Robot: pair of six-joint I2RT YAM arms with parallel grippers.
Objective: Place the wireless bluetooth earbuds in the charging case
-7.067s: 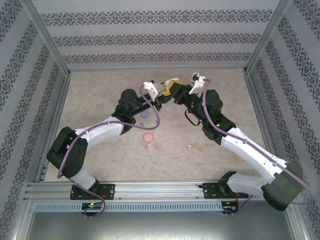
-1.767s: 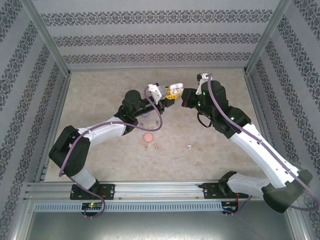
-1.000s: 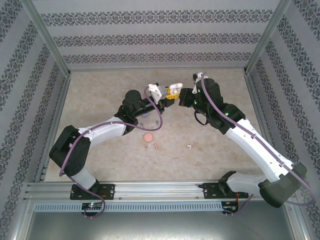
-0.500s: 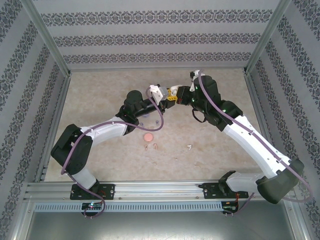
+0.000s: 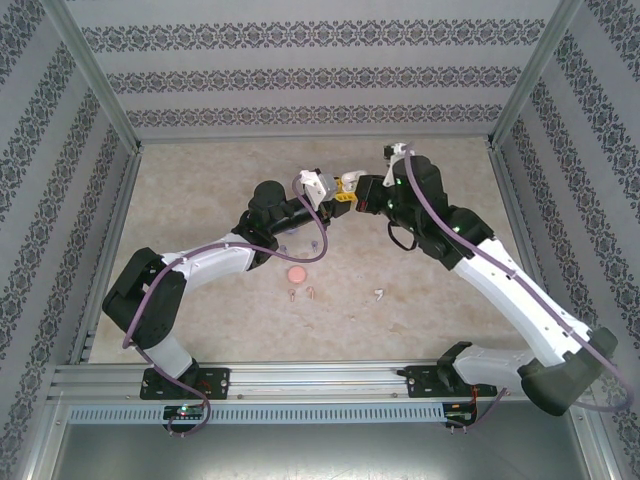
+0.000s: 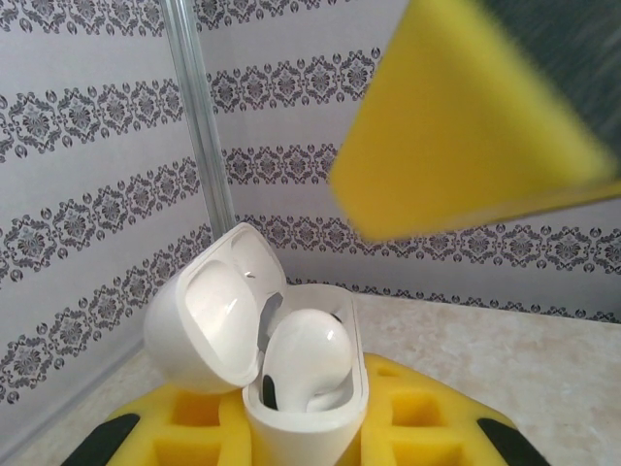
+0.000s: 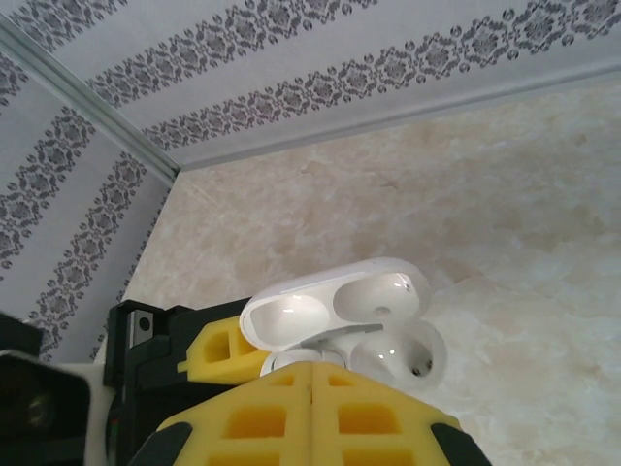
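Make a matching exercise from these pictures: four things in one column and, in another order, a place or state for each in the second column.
1. white glossy plastic charging case
2. round flat pink case
3. small white stemmed earbud
4. right hand

a. shut, close to the open case
b. on the beige marbled table, close to the left arm
c. gripped in the left hand, lid open
d. alone on the table, nearer the right arm

Pairs: 1-c; 2-b; 3-d; 4-a
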